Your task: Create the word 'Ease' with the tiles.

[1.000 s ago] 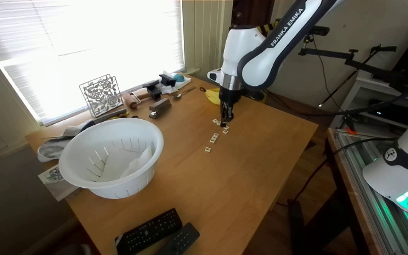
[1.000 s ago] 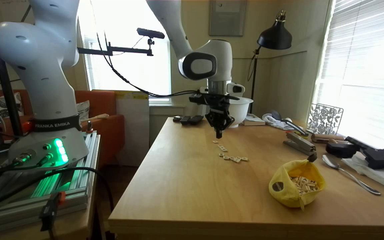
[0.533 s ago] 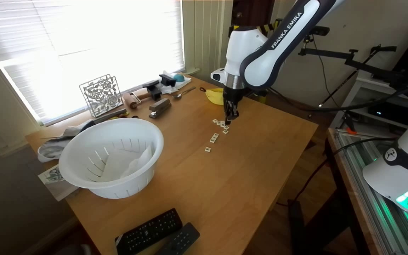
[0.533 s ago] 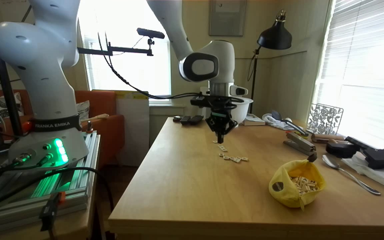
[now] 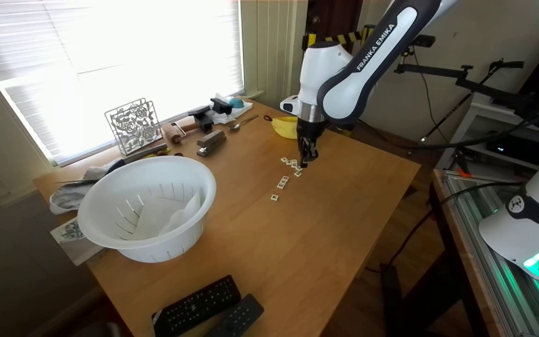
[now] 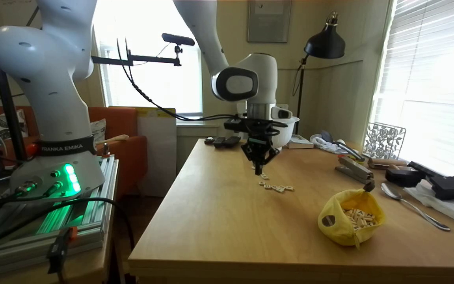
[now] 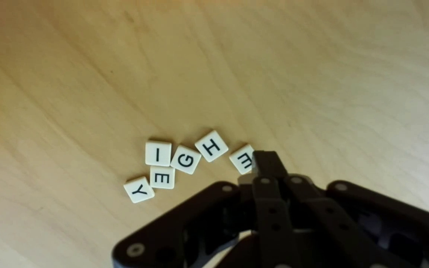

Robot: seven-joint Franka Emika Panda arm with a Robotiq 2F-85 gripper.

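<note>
Several cream-white letter tiles lie flat on the wooden table. The wrist view shows I (image 7: 153,158), G (image 7: 179,163), H (image 7: 218,152), Y (image 7: 133,187), an E tile (image 7: 162,186) below the I, and another E tile (image 7: 237,164) at the right of the group. My gripper (image 7: 268,163) has its fingertips together with nothing seen between them. A fingertip covers the right edge of the right-hand E. In an exterior view, a touching row of three tiles (image 5: 282,182) and a single tile (image 5: 274,198) lie apart; their letters are too small to read. The gripper (image 6: 258,172) hangs low by the tiles.
A white bowl (image 5: 194,220) and black remotes (image 5: 204,299) stand on the table (image 5: 325,224). A yellow pouch (image 6: 339,228) holds more tiles. A stapler (image 5: 211,142), a spoon (image 6: 416,207) and a metal napkin holder (image 5: 134,126) lie along the window side.
My gripper has shifted slightly sideways and come lower, uncovering tiles it hid in an exterior view. It stays shut. The tiles have not visibly moved.
</note>
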